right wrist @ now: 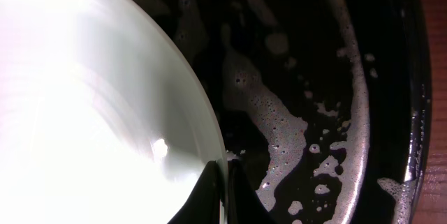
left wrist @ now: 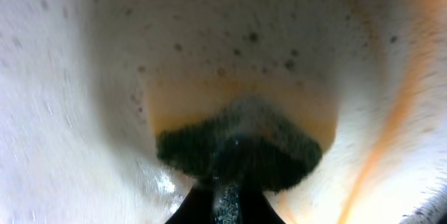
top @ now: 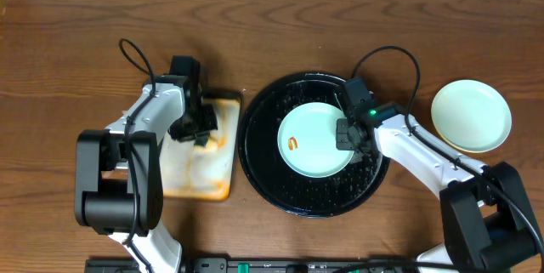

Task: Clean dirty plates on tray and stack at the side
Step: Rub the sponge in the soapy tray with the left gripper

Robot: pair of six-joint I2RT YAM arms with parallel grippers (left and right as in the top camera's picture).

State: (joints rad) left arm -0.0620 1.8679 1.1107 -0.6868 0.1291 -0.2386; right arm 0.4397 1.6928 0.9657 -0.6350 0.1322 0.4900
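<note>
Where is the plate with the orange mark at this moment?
In the overhead view the smeared plate lies inside the black tray at the table's middle, toward its right side, where the right hand pinches its rim.

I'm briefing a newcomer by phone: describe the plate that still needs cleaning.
Find the large round black tray in the middle of the table. The mint plate lying in it is the one. Unlike the clean plate on the bare wood to its right, it bears a small orange smear.

Bare tabletop (top: 280, 26) beyond tray (top: 259, 158); right arm (top: 416, 150) over its rim.
</note>
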